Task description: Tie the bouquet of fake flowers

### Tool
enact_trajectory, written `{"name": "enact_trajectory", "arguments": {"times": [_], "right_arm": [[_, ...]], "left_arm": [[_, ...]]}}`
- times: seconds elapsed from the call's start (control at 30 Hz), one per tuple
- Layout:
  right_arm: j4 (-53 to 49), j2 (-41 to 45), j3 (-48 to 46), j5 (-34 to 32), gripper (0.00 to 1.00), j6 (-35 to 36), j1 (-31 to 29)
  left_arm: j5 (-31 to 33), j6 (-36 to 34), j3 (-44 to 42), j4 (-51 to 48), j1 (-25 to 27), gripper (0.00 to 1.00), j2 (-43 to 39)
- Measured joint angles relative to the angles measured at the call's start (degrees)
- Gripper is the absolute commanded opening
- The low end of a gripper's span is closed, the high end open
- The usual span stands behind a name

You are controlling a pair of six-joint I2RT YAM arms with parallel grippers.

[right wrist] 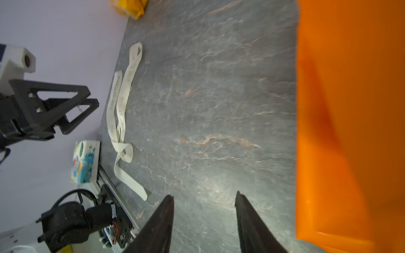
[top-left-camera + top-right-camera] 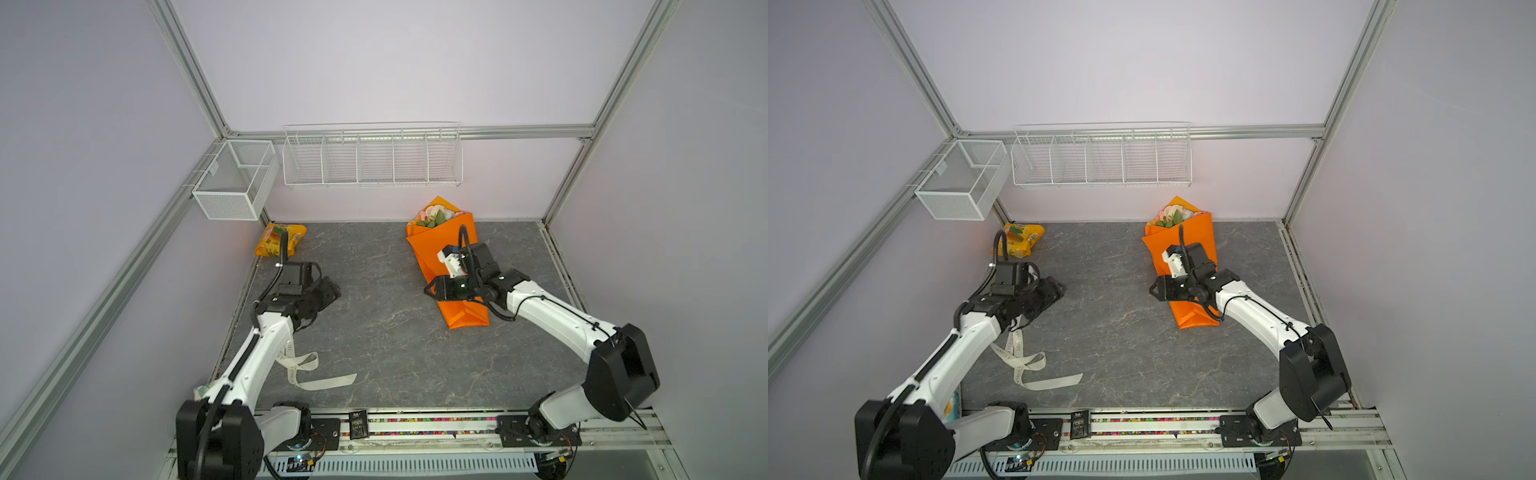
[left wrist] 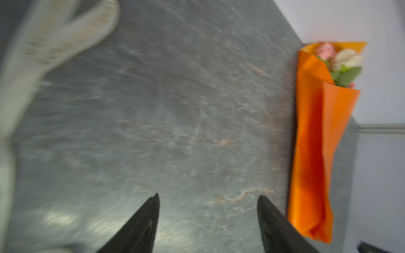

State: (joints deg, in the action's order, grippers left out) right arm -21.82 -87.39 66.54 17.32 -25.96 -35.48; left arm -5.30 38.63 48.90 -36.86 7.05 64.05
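Note:
The bouquet of fake flowers [image 2: 440, 245] [image 2: 1183, 241] lies at the back right of the grey table, wrapped in orange paper, with pink and cream blooms at its far end [image 3: 337, 61]. My right gripper [image 2: 429, 289] [image 2: 1152, 291] [image 1: 203, 195] hovers by the wrap's lower part [image 1: 350, 109], pointing left, open and empty. My left gripper [image 2: 332, 293] [image 2: 1059, 291] [image 3: 208, 195] hangs over the table's left side, also open with nothing between its fingers. A cream printed ribbon [image 2: 303, 368] [image 2: 1030, 363] [image 1: 122, 105] lies loose on the table near the left arm.
A yellow-orange snack packet [image 2: 280, 239] [image 2: 1019, 239] sits in the back left corner. A mesh basket [image 2: 237, 178] and a wire rack [image 2: 372, 158] hang on the walls. A tissue pack [image 1: 84, 162] stands at the table's front left edge.

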Motion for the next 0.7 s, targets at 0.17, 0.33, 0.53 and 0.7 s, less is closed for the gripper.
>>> {"name": "enact_trajectory", "arguments": {"times": [0.17,0.33,0.53,0.7], "right_arm": [[-0.44,-5.86,5.18,-4.92,0.49,-0.42,-12.66],[-1.09,-9.97,6.25,-8.04,0.49,-1.64,-17.7],[-1.16,-10.03,6.19,-8.98,0.49,-2.91,-18.14],[-1.46,-9.99,6.08,-9.16,0.49,-2.93,-18.14]], "left_arm": [[8.28,1.38,-3.21,-11.91,1.46,0.67,-11.43],[9.4,5.42,-4.96,-15.78,4.7,0.7,-10.4],[11.5,9.16,-9.66,-15.96,9.42,0.7,-4.24],[11.82,9.88,-13.4,-12.63,9.49,0.67,-0.24]]}}
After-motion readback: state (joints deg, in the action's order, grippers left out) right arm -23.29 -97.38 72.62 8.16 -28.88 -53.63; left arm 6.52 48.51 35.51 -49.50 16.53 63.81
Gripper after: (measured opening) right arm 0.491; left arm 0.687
